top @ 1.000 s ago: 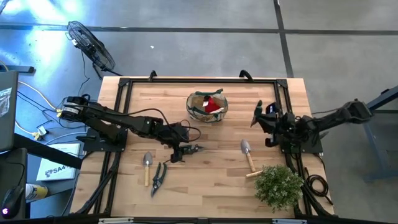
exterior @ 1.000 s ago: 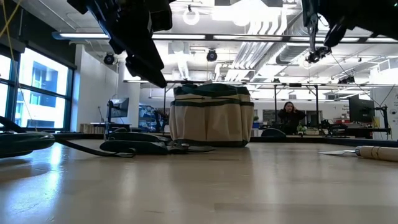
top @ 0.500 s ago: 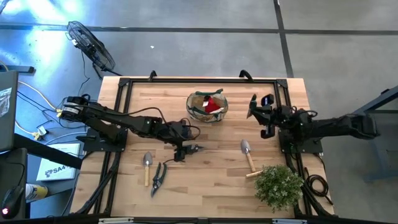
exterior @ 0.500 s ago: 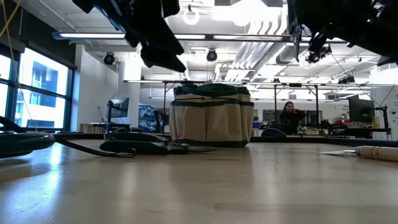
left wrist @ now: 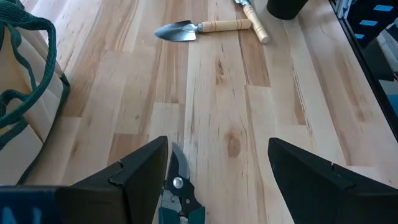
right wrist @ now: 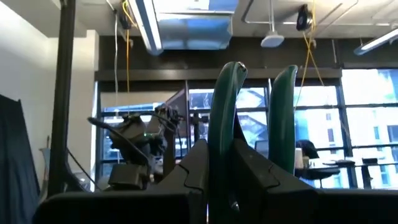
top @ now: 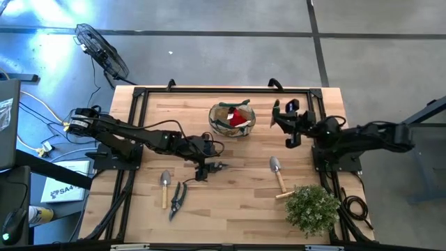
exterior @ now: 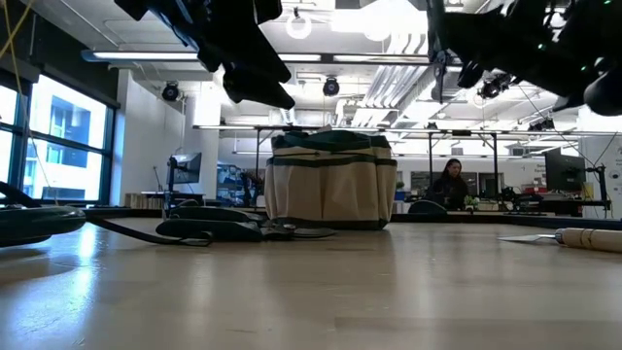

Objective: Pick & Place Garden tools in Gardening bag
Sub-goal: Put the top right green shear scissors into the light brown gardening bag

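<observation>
While the gardening bag sits upright near the far edge of the wooden table, both arms are out over the boards on either side of it. Its olive-tan wall with dark green trim stands plain in the low view, and from above a red glove shows inside it.

On the left of the bag and nearer the front, the left gripper is well above the table with its fingers spread wide, holding nothing. Its wrist camera shows a pair of pruning shears lying on the wood right by one finger, their blades pointing away from the claw; from above the same shears poke out just beside the gripper.

To the right of the bag, level with it, the right gripper is up in the air and pinched narrow on a pair of green-handled shears, the two handles standing up past its fingers in its own camera.

Farther toward the front from the bag, on the left, a trowel with a pale handle lies beside another pair of shears. On the right, a second trowel lies near the bushy plant at the front corner. Across the room a person sits behind the bag.
</observation>
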Controlling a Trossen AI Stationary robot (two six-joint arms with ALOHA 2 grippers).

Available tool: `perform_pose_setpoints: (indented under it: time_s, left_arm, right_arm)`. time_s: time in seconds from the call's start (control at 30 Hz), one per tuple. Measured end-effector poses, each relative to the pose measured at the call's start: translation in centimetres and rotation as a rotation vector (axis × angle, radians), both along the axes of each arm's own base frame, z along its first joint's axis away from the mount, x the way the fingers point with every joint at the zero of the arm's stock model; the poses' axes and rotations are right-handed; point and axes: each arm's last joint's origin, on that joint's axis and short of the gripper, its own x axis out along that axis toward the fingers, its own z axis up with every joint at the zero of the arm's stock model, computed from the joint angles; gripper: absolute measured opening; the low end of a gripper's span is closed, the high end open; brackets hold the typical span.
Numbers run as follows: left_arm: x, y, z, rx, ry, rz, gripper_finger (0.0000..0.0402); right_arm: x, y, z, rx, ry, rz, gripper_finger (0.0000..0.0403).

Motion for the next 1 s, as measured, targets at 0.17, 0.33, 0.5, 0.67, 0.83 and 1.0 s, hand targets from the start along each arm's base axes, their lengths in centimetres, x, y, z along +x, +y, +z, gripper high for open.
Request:
perform_pose_setpoints:
  time_s: [0.17, 0.33, 0.5, 0.67, 0.83, 1.0]
  left_arm:
    - [0.0, 0.0, 0.0, 0.007, -0.001, -0.003, 0.0271]
    - [0.0, 0.0, 0.0, 0.002, 0.001, 0.001, 0.0271]
    - [0.0, 0.0, 0.0, 0.000, 0.002, 0.001, 0.0271]
    - [0.0, 0.0, 0.0, 0.000, 0.002, 0.001, 0.0271]
    - [0.0, 0.0, 0.0, -0.003, 0.003, 0.002, 0.0271]
    - [0.0, 0.0, 0.0, -0.004, 0.003, 0.002, 0.0271]
  right_arm:
    - [1.6, -1.1, -0.6, 0.036, 0.070, 0.053, 0.0034]
    - [2.8, -1.4, -0.3, 0.022, 0.083, 0.083, 0.0034]
    - [3.0, -1.5, -0.7, 0.028, 0.101, 0.085, 0.0034]
    - [3.3, -1.9, -1.3, 0.033, 0.134, 0.071, 0.0034]
    - [4.2, -2.2, -1.4, 0.027, 0.150, 0.087, 0.0034]
    - [5.1, -2.6, -1.2, 0.048, 0.147, 0.103, 0.0034]
